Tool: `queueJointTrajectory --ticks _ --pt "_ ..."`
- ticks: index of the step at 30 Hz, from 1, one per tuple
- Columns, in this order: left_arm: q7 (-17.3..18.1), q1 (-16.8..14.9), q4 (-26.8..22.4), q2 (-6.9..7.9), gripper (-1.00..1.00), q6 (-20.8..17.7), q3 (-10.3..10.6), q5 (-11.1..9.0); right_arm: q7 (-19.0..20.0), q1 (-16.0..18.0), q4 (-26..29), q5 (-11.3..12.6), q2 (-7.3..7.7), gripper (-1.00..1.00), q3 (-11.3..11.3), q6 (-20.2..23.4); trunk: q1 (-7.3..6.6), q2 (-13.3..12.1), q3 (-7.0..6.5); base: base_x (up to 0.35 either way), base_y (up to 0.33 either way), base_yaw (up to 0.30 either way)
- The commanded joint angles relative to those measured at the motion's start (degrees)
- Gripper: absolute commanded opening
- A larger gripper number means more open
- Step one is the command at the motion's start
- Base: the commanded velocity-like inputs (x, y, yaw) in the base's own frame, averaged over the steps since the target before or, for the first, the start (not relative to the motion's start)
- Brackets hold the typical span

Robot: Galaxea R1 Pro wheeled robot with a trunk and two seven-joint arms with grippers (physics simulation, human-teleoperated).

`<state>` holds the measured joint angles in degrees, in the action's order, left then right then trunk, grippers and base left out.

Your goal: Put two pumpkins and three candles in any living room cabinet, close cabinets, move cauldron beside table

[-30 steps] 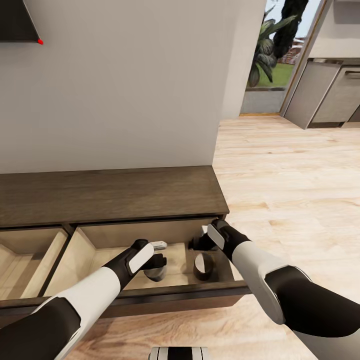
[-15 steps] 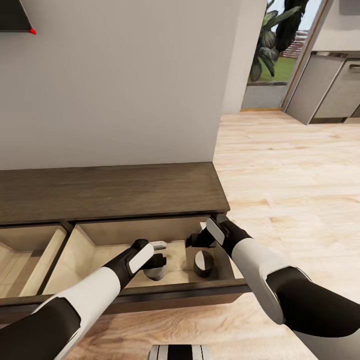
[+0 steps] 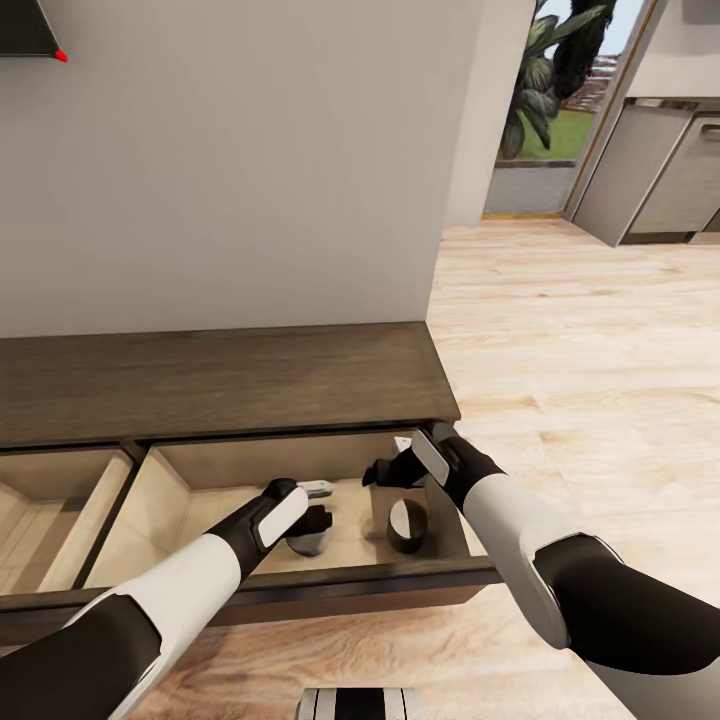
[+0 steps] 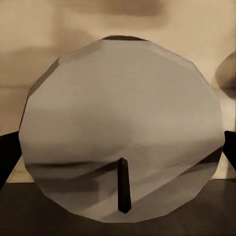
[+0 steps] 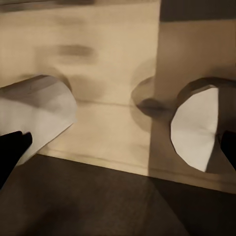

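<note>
The dark-brown cabinet [image 3: 220,380] has its right drawer [image 3: 200,500] pulled out, showing pale beige insides. One grey candle [image 3: 305,543] stands upright in it, and its top with a dark wick looms close [image 4: 123,128]. My left gripper [image 3: 312,520] is open, one finger [image 4: 7,157] at each side of that candle. A second candle [image 3: 405,525] stands upright at the drawer's right end [image 5: 194,128]. My right gripper [image 3: 380,473] hangs open just above and left of it, holding nothing. The pumpkins, cauldron and table are out of view.
A second drawer [image 3: 50,510] stands open to the left. A plain wall rises behind the cabinet. Pale wood floor [image 3: 580,380] stretches to the right toward grey kitchen cabinets [image 3: 660,170] and a doorway with plants [image 3: 545,90].
My right gripper has drawn slightly left and away from the second candle. The head camera tilted a little, shifting the picture. The left arm has not moved.
</note>
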<state>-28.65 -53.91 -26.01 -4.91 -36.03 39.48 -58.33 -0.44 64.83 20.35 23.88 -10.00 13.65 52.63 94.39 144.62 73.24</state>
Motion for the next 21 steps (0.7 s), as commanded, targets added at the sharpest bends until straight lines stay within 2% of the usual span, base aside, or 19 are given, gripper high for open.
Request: queueJointTrajectory --ticks 1,6,10,14,21 --pt "-0.48 -0.05 -0.10 0.06 1.00 0.00 0.38 -0.52 -0.03 0.03 0.03 0.03 0.00 1.00 0.15 0.19 -0.01 0.02 0.05 0.000 0.000 0.000" --pt "-0.46 -0.05 -0.48 0.12 1.00 0.32 0.49 -0.48 -0.01 0.03 0.04 0.03 0.00 1.00 0.15 0.19 -0.01 0.02 0.05 0.000 0.000 0.000" --pt "-0.40 -0.04 -0.66 0.15 1.00 2.76 0.62 -0.27 0.00 0.03 0.04 0.03 0.00 1.00 0.18 0.19 -0.01 0.02 0.05 0.000 0.000 0.000" --pt "-0.36 -0.04 -0.74 0.16 1.00 4.58 0.60 1.87 0.00 0.03 0.04 0.03 0.00 1.00 0.22 0.16 -0.01 0.02 0.05 0.000 0.000 0.000" --pt "-0.17 -0.02 -0.78 0.27 1.00 5.80 0.55 2.83 0.00 0.03 0.04 -0.05 0.00 1.00 0.23 0.18 -0.01 0.02 0.05 0.000 0.000 0.000"
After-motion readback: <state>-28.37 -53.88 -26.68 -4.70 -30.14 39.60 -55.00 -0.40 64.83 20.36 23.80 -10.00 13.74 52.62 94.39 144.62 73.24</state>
